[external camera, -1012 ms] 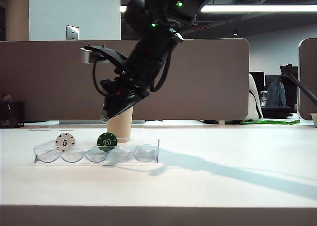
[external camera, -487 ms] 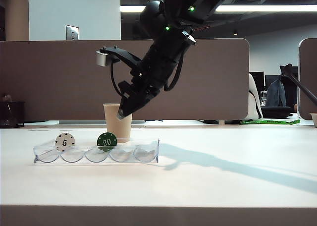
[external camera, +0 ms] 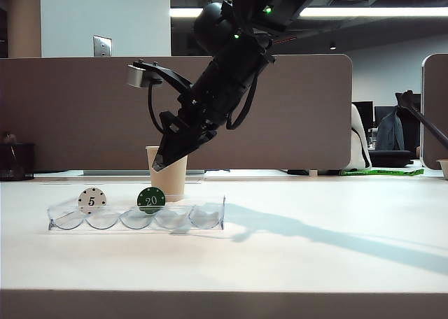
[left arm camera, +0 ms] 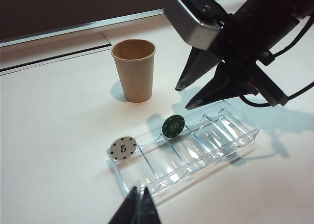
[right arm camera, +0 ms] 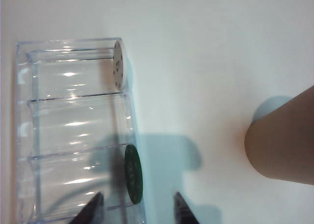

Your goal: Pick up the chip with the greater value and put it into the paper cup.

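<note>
Jaws part open and empty: right gripper [left arm camera: 194,92] hangs tilted above the green chip [left arm camera: 172,126].

In the right wrist view both fingertips [right arm camera: 93,208] straddle the green chip [right arm camera: 133,174], one on each side, not touching it. It stands on edge at the tray [left arm camera: 221,140] wall, and the cup [left arm camera: 134,70] sits just beyond the jaws. The left gripper [left arm camera: 138,208] looks shut with nothing held, well back from the tray. Risks as I judge them: a finger landing on the tray's thin wall could shove or tip the light tray; a skewed close could knock the chip flat into its slot; the tilted wrist could clip the cup. Readable: "20" on the green chip, "5" on the white.
</note>
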Motion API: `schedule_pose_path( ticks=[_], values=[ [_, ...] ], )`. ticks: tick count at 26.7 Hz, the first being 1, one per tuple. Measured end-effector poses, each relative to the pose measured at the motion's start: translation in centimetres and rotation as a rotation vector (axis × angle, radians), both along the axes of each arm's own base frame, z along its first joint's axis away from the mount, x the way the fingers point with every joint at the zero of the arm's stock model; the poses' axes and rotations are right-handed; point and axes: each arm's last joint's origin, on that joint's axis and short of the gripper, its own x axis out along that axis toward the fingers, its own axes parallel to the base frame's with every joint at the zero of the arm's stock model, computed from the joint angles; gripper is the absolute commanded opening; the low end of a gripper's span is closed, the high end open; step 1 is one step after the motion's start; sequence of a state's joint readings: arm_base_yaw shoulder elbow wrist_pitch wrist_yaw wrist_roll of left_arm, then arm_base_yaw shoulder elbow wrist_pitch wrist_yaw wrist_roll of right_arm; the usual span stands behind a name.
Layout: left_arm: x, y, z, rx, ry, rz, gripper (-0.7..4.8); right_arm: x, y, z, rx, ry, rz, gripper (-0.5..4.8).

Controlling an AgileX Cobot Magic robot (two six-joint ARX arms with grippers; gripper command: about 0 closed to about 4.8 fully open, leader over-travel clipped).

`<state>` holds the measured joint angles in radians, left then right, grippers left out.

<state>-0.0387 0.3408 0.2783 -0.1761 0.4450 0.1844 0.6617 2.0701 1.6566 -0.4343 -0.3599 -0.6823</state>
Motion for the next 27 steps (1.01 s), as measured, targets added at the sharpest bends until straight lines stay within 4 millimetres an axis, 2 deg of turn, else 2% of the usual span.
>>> schedule_pose_path(
  ticks=[6, 11, 19, 27],
  values=[
    [0.0, 0.0, 0.0, 0.0, 0.0, 0.0, -0.01, 0.1, 0.0, -0.2, 0.008, 0.006, 0.007, 1.84],
    [0.0, 0.0, 0.0, 0.0, 0.0, 0.0, -0.01, 0.3, 0.3, -1.6, 0.0, 0.04, 0.02, 1.84],
    [0.0, 0.0, 0.0, 0.0, 0.0, 0.0, -0.01, 0.4, 0.8, -1.4, 0.041, 0.014, 0.042, 1.83],
    [0.0, 0.0, 0.0, 0.0, 0.0, 0.0, -0.01, 1.0, 1.2, -3.3, 0.029, 0.022, 0.036, 1.83]
  ],
)
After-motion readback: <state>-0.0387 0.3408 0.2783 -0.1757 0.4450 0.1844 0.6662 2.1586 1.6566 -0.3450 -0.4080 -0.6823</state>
